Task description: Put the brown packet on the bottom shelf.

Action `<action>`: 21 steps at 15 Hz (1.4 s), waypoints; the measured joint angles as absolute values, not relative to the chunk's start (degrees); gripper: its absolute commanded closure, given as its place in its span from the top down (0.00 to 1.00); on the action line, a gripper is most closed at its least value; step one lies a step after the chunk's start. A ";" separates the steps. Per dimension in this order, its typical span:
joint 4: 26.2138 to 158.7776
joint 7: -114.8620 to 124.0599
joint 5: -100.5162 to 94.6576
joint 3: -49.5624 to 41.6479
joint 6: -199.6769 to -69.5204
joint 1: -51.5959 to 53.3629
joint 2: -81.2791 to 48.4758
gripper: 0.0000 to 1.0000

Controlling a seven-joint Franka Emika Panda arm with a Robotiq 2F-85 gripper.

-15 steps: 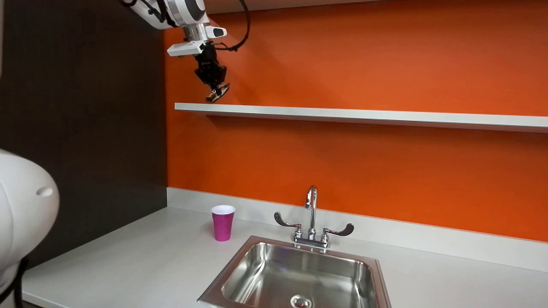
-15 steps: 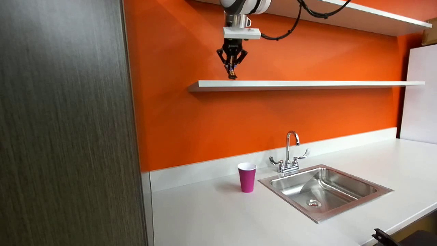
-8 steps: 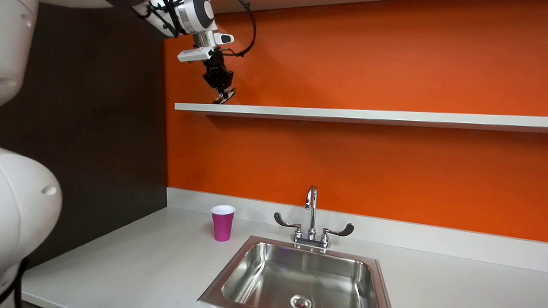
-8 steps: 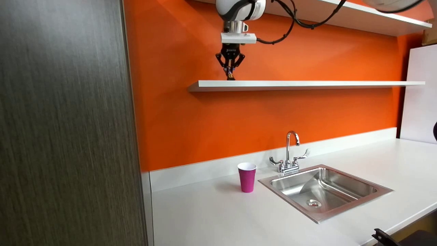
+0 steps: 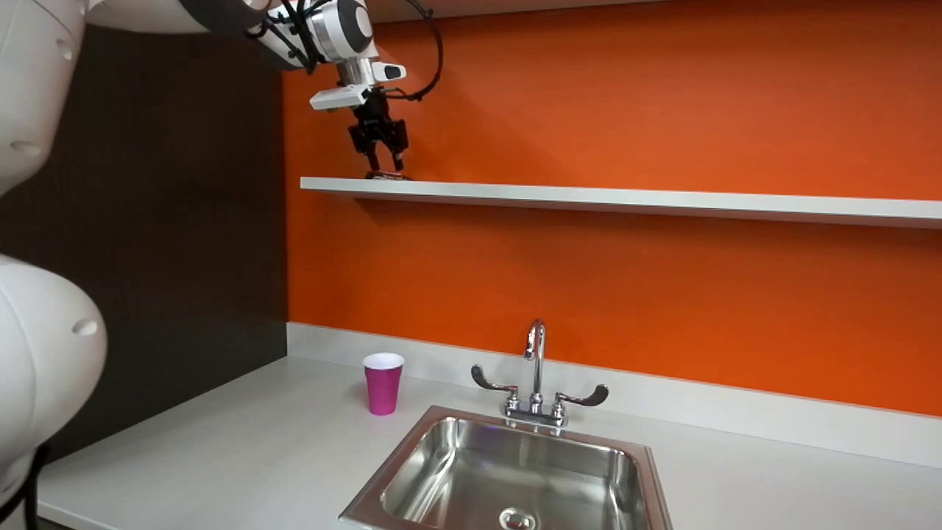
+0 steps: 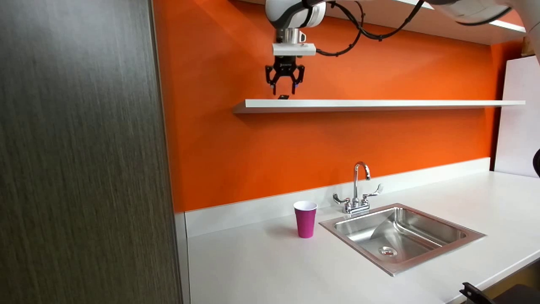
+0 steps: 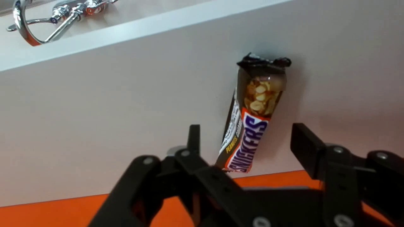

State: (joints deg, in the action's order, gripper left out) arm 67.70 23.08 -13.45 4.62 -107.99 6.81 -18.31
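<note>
The brown packet [image 7: 251, 135], a Snickers bar in a dark wrapper, lies flat on the bottom shelf [image 7: 126, 110], seen from above in the wrist view. Its lower end is near the shelf's back edge, by the orange wall. In both exterior views the packet [image 5: 388, 176] [image 6: 283, 97] shows as a thin dark shape on the ledge [image 6: 379, 103], near its left end. My gripper [image 6: 284, 90] is just above it with its jaws spread apart. In the wrist view the fingers [image 7: 194, 138] stand on either side of the packet, with gaps to both.
A second shelf [image 6: 447, 31] runs overhead, close to the arm. Below on the counter are a pink cup [image 5: 383, 389], a steel sink [image 6: 363, 249] and its faucet [image 5: 537, 368]. A dark panel [image 6: 84, 152] borders the left side.
My gripper moved a little way over the shelf and its jaws spread, letting go of the packet. Tilted between the fingers before, the packet now lies flat on the shelf.
</note>
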 measured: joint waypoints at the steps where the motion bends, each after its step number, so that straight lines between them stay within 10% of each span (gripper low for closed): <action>1: 67.69 23.07 -13.41 4.61 -107.29 6.79 -18.19 1.00; 21: 106.13 16.32 -5.56 4.67 -104.31 6.82 9.75 1.00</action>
